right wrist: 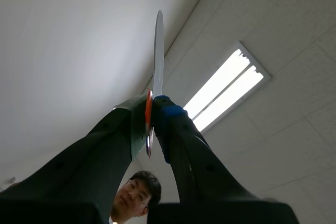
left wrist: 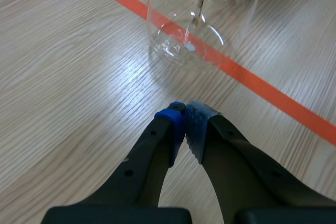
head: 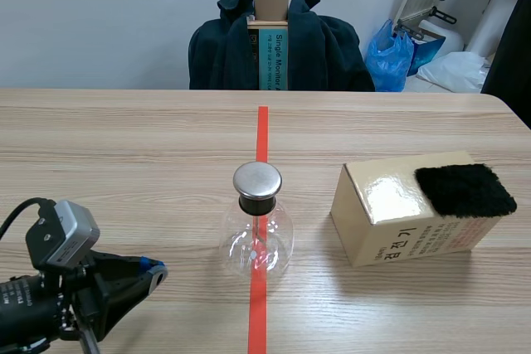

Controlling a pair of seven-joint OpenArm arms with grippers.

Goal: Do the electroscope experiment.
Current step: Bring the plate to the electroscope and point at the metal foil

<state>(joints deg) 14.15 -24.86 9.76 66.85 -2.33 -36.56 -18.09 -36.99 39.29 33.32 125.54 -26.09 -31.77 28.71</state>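
Two grippers, two very different poses. Left gripper (head: 156, 271) (left wrist: 185, 116) sits low over the table (head: 124, 163), fingertips pressed together with nothing between them. The glass flask (head: 257, 238) (left wrist: 199, 19) stands just ahead of it, apart, at about 2 o'clock from it in the scene view, on the orange tape line (head: 262, 130), with a metal cap (head: 257, 180) on top. At the flask's 3 o'clock there's a cardboard box (head: 398, 221) with a black fuzzy cloth (head: 463, 190) on top. Right gripper (right wrist: 151, 109) points at the ceiling, clamped on a thin flat strip (right wrist: 158, 51) that sticks out past its fingertips.
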